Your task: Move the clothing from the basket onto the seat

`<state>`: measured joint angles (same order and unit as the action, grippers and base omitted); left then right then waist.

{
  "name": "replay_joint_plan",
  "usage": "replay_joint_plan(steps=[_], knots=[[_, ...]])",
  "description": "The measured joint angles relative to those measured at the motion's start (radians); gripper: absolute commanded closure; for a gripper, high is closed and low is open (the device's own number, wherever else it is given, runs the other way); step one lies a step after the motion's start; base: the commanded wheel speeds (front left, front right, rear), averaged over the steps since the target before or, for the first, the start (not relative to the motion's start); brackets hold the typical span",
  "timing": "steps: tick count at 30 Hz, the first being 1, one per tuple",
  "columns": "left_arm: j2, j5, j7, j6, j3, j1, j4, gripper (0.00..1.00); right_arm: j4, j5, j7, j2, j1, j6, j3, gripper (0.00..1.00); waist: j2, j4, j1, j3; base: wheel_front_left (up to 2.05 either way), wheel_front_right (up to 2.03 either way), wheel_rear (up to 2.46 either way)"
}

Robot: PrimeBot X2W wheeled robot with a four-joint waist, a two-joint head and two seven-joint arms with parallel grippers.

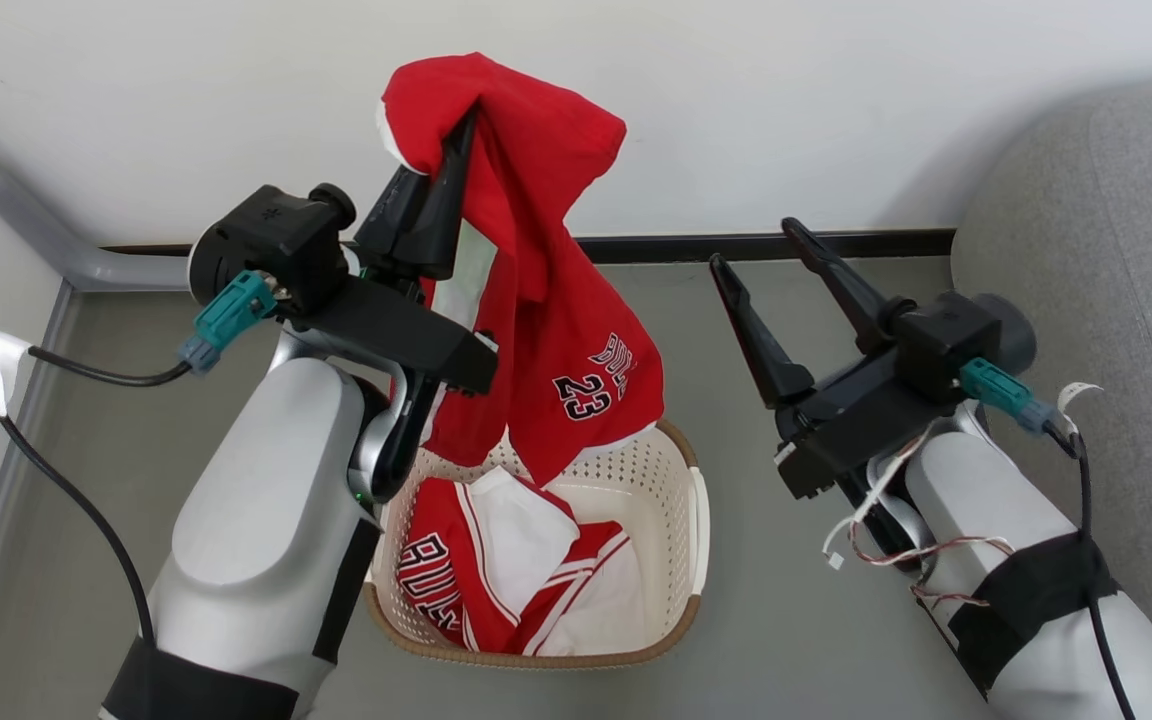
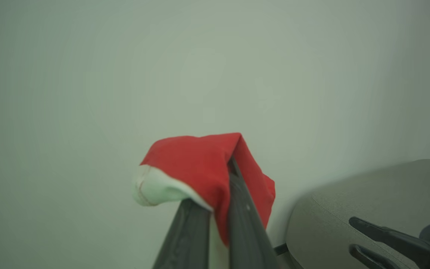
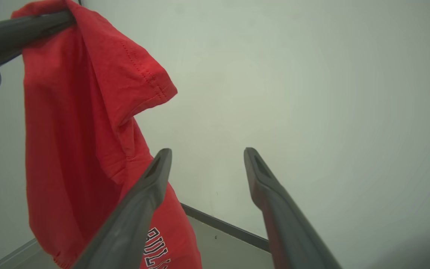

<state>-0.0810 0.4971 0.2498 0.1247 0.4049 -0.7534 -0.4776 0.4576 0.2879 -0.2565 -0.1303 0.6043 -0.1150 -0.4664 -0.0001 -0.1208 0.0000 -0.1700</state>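
Clothing (image 1: 548, 300) in left gripper (image 1: 464, 128)

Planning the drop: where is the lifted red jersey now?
Head view, left of centre: the red jersey hangs from the left hand, above the basket.

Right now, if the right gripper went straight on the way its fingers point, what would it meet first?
Probably the white wall; the open right gripper aims at it, with the hanging red Bulls garment just left, depth unclear.

White wall (image 1: 836, 100), black skirting (image 1: 786, 245), grey floor (image 1: 766, 650), corner pipe (image 1: 36, 232).
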Motion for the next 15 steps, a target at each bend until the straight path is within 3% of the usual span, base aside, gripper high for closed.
replay_joint_plan(steps=[15], knots=[[0.022, -0.006, 0.0, 0.0, 0.082, -0.003, 0.107, 1.0, 0.119, -0.025, 0.0, -0.021, 0.147, -0.008, -0.238, 0.0, 0.0002, -0.045, 0.0, -0.003, 0.0, 0.0, 0.0]])
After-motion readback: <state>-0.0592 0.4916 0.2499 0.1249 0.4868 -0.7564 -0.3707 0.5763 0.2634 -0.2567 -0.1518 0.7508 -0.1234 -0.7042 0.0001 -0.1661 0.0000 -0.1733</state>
